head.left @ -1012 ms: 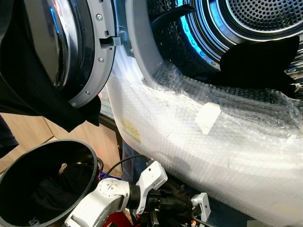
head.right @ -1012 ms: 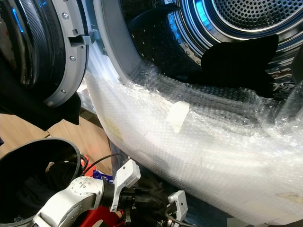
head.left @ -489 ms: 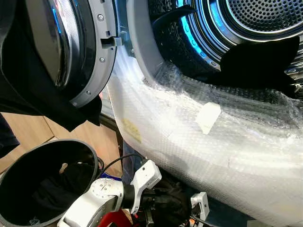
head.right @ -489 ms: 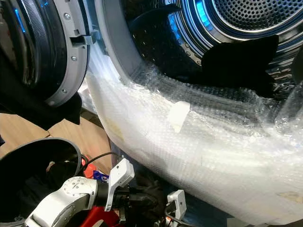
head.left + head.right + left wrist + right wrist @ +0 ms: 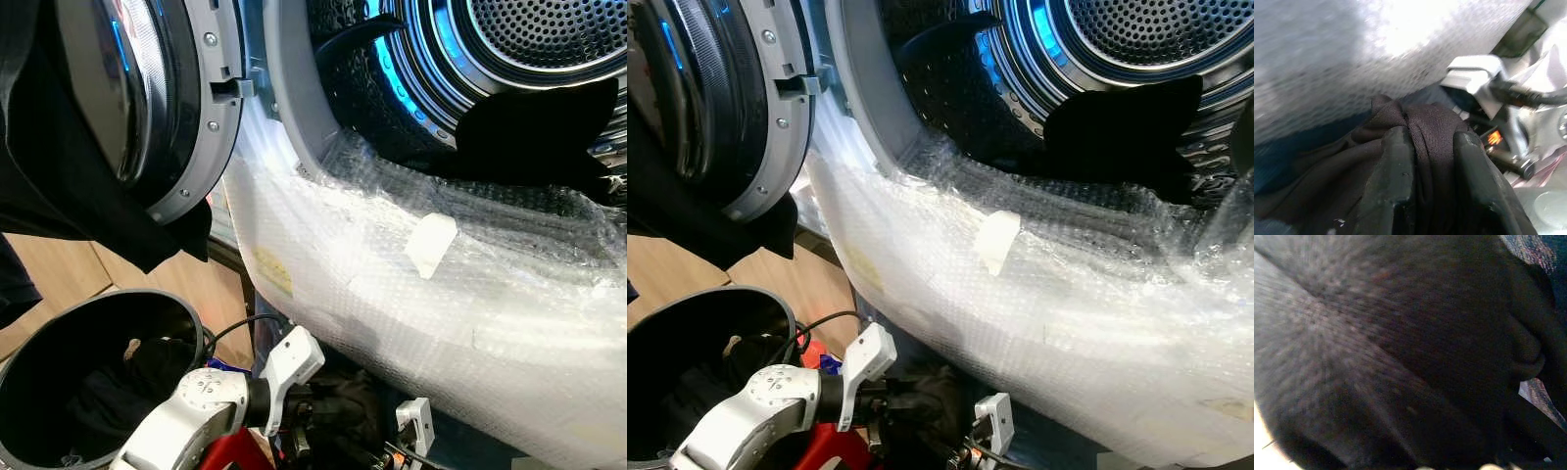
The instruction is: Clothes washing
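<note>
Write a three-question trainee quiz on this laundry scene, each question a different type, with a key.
1. True or false: the washer door stands open.
2. What are the left gripper fingers clamped on?
A. a white towel
B. dark cloth
C. a cable
3. Fill in: the front of the washer below the drum opening is wrapped in ____.

Key
1. True; the drum interior is exposed, with a black garment lying inside.
2. B; a fold of it sits between the two fingers.
3. Bubble wrap.
</note>
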### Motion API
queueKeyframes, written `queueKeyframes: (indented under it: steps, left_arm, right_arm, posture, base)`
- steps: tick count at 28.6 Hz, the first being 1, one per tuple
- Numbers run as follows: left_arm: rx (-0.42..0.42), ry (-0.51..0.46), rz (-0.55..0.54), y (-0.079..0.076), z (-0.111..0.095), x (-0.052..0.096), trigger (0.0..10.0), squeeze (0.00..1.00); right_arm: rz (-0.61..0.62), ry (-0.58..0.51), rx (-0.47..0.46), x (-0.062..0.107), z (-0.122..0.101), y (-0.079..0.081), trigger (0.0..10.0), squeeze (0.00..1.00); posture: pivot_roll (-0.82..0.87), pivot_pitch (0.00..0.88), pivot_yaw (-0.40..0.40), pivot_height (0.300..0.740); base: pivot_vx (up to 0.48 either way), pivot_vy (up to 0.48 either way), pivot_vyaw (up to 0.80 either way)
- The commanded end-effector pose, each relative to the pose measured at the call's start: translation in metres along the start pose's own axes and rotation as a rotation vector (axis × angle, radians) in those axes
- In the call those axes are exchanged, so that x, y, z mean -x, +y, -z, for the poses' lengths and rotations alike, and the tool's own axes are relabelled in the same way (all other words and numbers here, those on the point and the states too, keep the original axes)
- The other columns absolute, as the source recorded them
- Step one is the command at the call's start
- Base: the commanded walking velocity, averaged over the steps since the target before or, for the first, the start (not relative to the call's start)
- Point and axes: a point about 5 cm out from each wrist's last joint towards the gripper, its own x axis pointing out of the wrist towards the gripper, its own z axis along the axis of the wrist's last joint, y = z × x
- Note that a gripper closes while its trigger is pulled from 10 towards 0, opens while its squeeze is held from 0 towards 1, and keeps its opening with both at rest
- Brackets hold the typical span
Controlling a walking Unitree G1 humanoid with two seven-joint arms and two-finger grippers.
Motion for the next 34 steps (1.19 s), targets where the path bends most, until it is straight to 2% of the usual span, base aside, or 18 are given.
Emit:
queueKeyframes:
  steps: [1,6,10,14,15,17,18,19,20,21,23,24,25,28,30,31,32,34]
  left_arm:
    - [-0.074,0.025,-0.070,0.007,-0.009,0.018,10.0,1.00]
    - [-0.096,0.039,-0.100,0.011,-0.019,0.042,10.0,1.00]
    - [-0.094,0.050,-0.095,0.009,-0.019,0.050,10.0,1.00]
    - [-0.094,0.057,-0.213,0.017,-0.019,0.069,10.0,1.00]
    - [-0.088,0.041,-0.278,0.018,-0.021,0.075,10.0,1.00]
    - [-0.084,0.034,-0.297,0.019,-0.022,0.076,10.0,1.00]
    - [-0.073,0.005,-0.397,0.021,-0.023,0.083,10.0,1.00]
    - [-0.107,-0.009,-0.481,0.025,-0.022,0.087,10.0,1.00]
    - [-0.133,-0.010,-0.509,0.027,-0.022,0.088,10.0,1.00]
    - [-0.162,0.013,-0.641,0.036,-0.017,0.092,10.0,1.00]
    - [-0.170,0.013,-0.736,0.042,-0.016,0.096,10.0,1.00]
    - [-0.191,-0.017,-0.861,0.049,-0.017,0.102,10.0,1.00]
    - [-0.191,-0.017,-0.861,0.049,-0.017,0.102,10.0,1.00]
    - [-0.236,-0.015,-1.150,0.063,-0.011,0.121,10.0,1.00]
    - [-0.266,0.012,-1.282,0.069,-0.003,0.133,10.0,0.99]
    - [-0.239,0.011,-1.323,0.071,0.003,0.136,10.0,0.00]
    - [-0.239,0.011,-1.323,0.071,0.003,0.136,10.0,0.00]
    - [-0.234,0.012,-1.400,0.075,0.013,0.141,10.0,0.00]
  right_arm:
    - [0.001,-0.022,0.006,0.004,-0.002,0.000,0.0,0.00]
    - [-0.002,-0.006,0.000,0.007,0.001,-0.001,0.0,0.00]
    - [-0.005,-0.006,0.000,0.007,0.001,-0.001,0.0,0.00]
    - [-0.017,-0.020,0.004,0.007,-0.001,0.000,0.0,0.00]
    - [-0.019,-0.022,0.004,0.008,-0.001,0.000,0.0,0.00]
    - [-0.019,-0.022,0.004,0.009,-0.001,0.000,0.0,0.00]
    - [-0.019,-0.022,0.003,0.011,-0.001,0.000,0.0,0.00]
    - [-0.022,-0.019,0.004,0.012,0.000,0.000,0.0,0.00]
    - [-0.023,-0.016,0.004,0.013,0.000,0.001,0.0,0.00]
    - [-0.031,-0.011,0.007,0.014,0.001,0.002,0.0,0.00]
    - [-0.036,-0.009,0.009,0.016,0.001,0.003,0.0,0.00]
    - [-0.042,-0.007,0.015,0.018,0.001,0.004,0.0,0.00]
    - [-0.042,-0.007,0.015,0.018,0.001,0.004,0.0,0.00]
    - [-0.065,-0.005,0.043,0.025,-0.003,0.010,0.0,0.00]
    - [-0.099,0.014,0.066,0.030,-0.003,0.018,0.0,0.00]
    - [-0.115,0.030,0.083,0.033,-0.002,0.022,0.0,0.00]
    - [-0.115,0.030,0.083,0.033,-0.002,0.022,0.0,0.00]
    - [-0.161,0.044,0.139,0.042,-0.008,0.037,0.0,0.00]
  posture:
    - [0.01,0.000,-0.002,0.740]
    - [0.03,0.000,-0.004,0.740]
    - [0.03,0.000,-0.001,0.740]
    - [0.03,0.000,0.002,0.740]
    - [0.04,0.000,0.001,0.740]
    - [0.04,0.000,0.001,0.740]
    - [0.04,0.000,0.002,0.740]
    - [0.05,0.000,0.001,0.740]
    - [0.05,0.000,0.000,0.740]
    - [0.05,0.000,-0.002,0.740]
    - [0.05,0.000,-0.008,0.740]
    - [0.05,0.001,-0.011,0.740]
    - [0.05,0.001,-0.011,0.740]
    - [0.05,0.001,-0.014,0.740]
    - [0.05,0.000,-0.018,0.740]
    - [0.04,0.000,-0.020,0.740]
    - [0.04,0.000,-0.020,0.740]
    - [0.03,0.000,-0.022,0.740]
  base:
    - [0.000,0.000,0.00]
    - [0.000,0.000,0.00]
    - [0.000,0.000,0.00]
    - [0.000,0.000,0.00]
    - [0.000,0.000,0.00]
    - [0.000,0.000,0.00]
    - [0.000,0.000,0.00]
    - [0.000,0.000,0.00]
    - [0.000,0.000,0.00]
    - [0.000,0.000,0.00]
    - [0.000,0.000,0.00]
    - [0.000,0.000,0.00]
    - [0.000,0.000,0.00]
    - [0.000,0.000,0.00]
    - [0.000,0.000,0.00]
    - [0.000,0.000,0.00]
    - [0.000,0.000,0.00]
    - [0.000,0.000,0.00]
